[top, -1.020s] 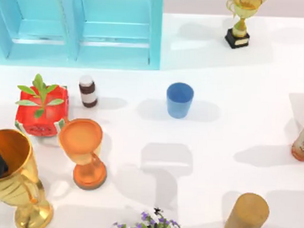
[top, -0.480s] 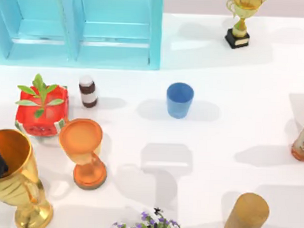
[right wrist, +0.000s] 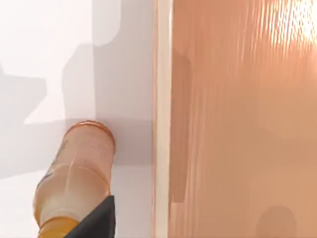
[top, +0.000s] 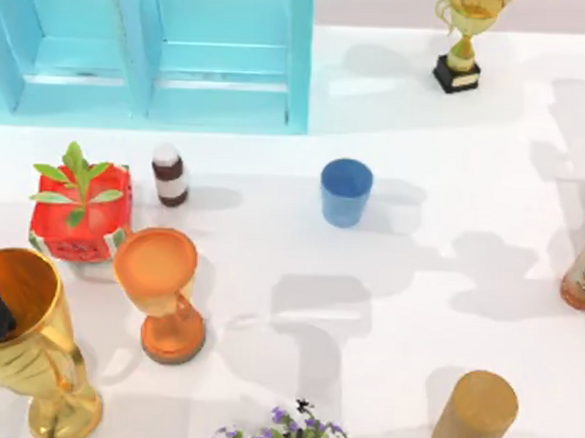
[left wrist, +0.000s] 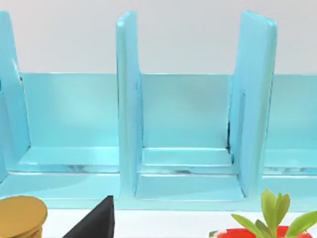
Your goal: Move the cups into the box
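The blue cup [top: 346,192] is seen upright on the white table [top: 438,166], just toward 12 o'clock from the middle of the top view, with its mouth open upward and only its blue inner wall visible; it is touched by nothing. The light-blue box [top: 220,92] is placed at 11 o'clock, well apart from the cup; it is divided by upright walls into compartments, and their bare blue floors are shown in the left wrist view. At 9 o'clock a red pot [top: 81,221] is holding a green plant [top: 78,178], and just beside it a brown bottle [top: 169,174] with a white cap is standing. At 8 o'clock the orange goblet [top: 161,282] and the gold goblet [top: 28,349] are standing close together, both upright. The left gripper [left wrist: 94,223] is held above the gold goblet; whether it is spread or pressed together cannot be told. At 3 o'clock an orange bottle [top: 584,268] is found; the right gripper [right wrist: 94,220] is hanging near it, and its state cannot be told either. A wooden cylinder [top: 475,413] is standing at 5 o'clock, and a trophy [top: 462,42] at 1 o'clock.
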Action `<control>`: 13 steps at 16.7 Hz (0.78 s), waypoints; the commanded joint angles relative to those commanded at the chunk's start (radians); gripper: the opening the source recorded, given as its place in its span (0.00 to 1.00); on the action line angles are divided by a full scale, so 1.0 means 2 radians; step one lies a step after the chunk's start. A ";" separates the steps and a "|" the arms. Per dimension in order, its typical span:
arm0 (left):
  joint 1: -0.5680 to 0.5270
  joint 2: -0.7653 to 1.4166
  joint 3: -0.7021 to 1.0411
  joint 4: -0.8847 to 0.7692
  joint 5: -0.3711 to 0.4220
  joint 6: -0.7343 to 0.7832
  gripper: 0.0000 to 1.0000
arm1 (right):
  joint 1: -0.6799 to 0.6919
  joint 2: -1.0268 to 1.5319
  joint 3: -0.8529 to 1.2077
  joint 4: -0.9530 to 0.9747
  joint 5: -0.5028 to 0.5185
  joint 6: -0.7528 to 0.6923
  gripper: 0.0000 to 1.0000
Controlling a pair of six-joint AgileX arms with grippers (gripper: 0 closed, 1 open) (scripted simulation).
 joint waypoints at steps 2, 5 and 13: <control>0.000 0.000 0.000 0.000 0.000 0.000 1.00 | 0.090 0.071 0.084 0.000 0.008 0.094 1.00; 0.000 0.000 0.000 0.000 0.000 0.000 1.00 | 0.218 0.172 0.197 0.000 0.017 0.226 1.00; 0.000 0.000 0.000 0.000 0.000 0.000 1.00 | 0.364 0.305 0.325 0.000 0.030 0.376 1.00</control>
